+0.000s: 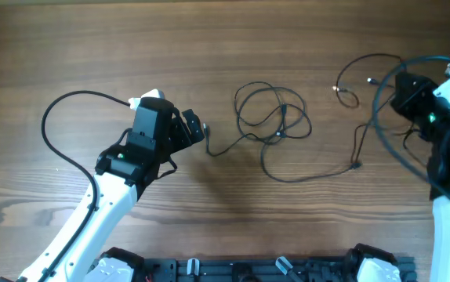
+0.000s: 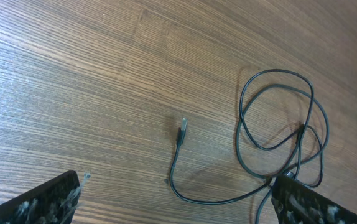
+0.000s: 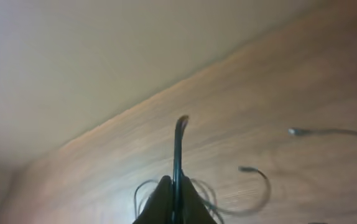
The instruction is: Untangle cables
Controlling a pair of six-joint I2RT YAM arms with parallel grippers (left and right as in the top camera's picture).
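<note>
**Overhead view, with both wrist views.** The cables point(image 1: 272, 117) are shown as a loose bundle of overlapping loops near the centre of the table point(image 1: 92, 47). One strand is trailed out toward 4 o'clock and then carried up to 2 o'clock, where the right gripper point(image 1: 397, 84) is placed.

In the right wrist view the right gripper point(image 3: 173, 196) is seen pressed together on a single thin strand. The tip point(image 3: 181, 121) of that strand is left standing just above the fingertips. The strand is judged to be pinched close to its end so that it can be drawn out of the bundle while the remaining loops are left lying.

The left gripper point(image 1: 196, 129), at 9 o'clock from the bundle, is spread wide, and nothing is held in it. In the left wrist view a free plug end point(image 2: 182, 129) is seen lying on the wood ahead of the left gripper point(image 2: 175, 183), with its strand curved down between the fingers. This placement is judged to be a readiness to take or pin that second end as a counter-hold.

**Surface and surroundings.** The table is a flat, matte board with a brown wood grain, on which the thin dark cords are easily made out. A black rail point(image 1: 272, 270) is set along the 6 o'clock edge. Beyond the far edge of the table, only a pale, blurred background is seen in the right wrist view; whether it is wall or floor cannot be told.
</note>
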